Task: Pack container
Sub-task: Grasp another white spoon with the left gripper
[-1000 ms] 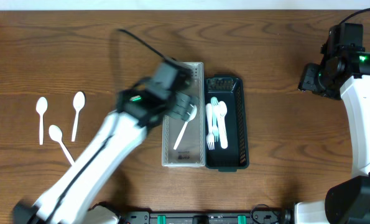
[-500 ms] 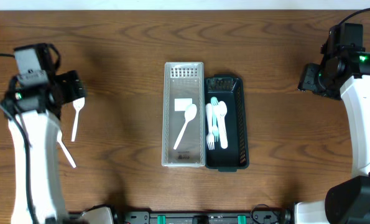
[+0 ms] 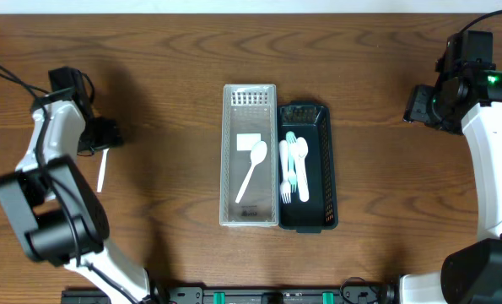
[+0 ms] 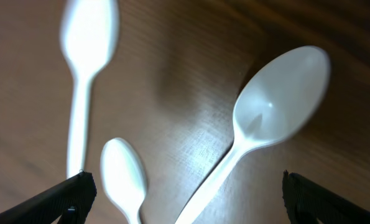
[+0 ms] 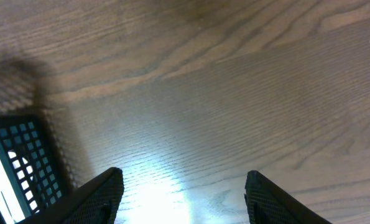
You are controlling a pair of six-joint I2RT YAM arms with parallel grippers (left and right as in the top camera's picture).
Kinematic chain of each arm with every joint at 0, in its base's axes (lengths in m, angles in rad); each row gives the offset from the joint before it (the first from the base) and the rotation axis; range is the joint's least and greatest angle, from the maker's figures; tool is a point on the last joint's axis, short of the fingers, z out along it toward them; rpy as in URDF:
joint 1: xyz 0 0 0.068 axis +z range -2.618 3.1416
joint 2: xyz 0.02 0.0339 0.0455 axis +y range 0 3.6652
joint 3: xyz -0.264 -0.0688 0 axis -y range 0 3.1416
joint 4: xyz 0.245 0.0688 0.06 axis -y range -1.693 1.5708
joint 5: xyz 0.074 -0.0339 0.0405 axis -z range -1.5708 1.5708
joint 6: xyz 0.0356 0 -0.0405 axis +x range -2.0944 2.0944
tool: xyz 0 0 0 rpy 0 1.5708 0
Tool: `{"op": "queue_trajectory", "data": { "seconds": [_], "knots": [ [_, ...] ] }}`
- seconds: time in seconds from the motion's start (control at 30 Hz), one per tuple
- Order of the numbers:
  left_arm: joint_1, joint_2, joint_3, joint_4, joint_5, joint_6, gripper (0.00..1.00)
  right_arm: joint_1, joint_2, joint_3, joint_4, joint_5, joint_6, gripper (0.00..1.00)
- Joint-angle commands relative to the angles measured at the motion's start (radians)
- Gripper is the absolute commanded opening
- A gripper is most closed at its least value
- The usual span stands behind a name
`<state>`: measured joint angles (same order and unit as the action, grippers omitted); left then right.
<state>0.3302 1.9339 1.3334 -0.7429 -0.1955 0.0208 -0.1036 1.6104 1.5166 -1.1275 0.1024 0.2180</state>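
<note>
Gaping jaws on left gripper (image 4: 185, 198) over three white spoons (image 4: 281, 93), right gripper (image 5: 185, 193) part open over bare wood; label (image 3: 249, 141) illegible.

No text can be read; the white label (image 3: 249, 142) in the clear tray (image 3: 225, 169) is too small

- Table (image 3: 385, 186): mid-brown wood with darker streaked grain.
- Tray (image 3: 226, 169): clear, faintly grey, with a white label (image 3: 249, 141) and a grid of small holes at one end.
- Basket (image 3: 327, 169): black, with square mesh walls.
- Tray spoon (image 3: 252, 169): white.
- Cutlery (image 3: 294, 169) in the basket: white, some pale teal.
- Loose spoons (image 4: 278, 99): glossy white.
- Arms (image 3: 493, 160): white shells with black joints.
- Light (image 3: 491, 80): green.
</note>
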Motion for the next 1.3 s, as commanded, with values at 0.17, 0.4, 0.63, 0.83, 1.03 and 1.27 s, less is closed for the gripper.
{"op": "queue_trajectory", "data": {
  "seconds": [0.17,0.4,0.63,0.83,1.03,1.27],
  "knots": [
    [0.003,0.096,-0.005,0.046,0.14,0.152,0.98,-0.008,-0.001,0.007,0.009,0.006,-0.013,0.67],
    [0.007,0.103,-0.006,0.049,0.261,0.267,0.98,-0.008,-0.001,0.007,0.01,0.006,-0.013,0.67],
    [0.032,0.106,-0.042,0.053,0.261,0.267,0.99,-0.008,-0.001,0.007,0.009,0.006,-0.011,0.66],
    [0.056,0.106,-0.053,0.053,0.26,0.267,0.76,-0.008,-0.001,0.007,0.01,0.006,-0.006,0.66],
    [0.058,0.106,-0.053,0.052,0.26,0.267,0.56,-0.008,-0.001,0.007,0.008,0.006,-0.006,0.66],
    [0.058,0.106,-0.053,0.053,0.259,0.267,0.33,-0.008,-0.001,0.007,0.005,0.006,-0.006,0.66]
  ]
}}
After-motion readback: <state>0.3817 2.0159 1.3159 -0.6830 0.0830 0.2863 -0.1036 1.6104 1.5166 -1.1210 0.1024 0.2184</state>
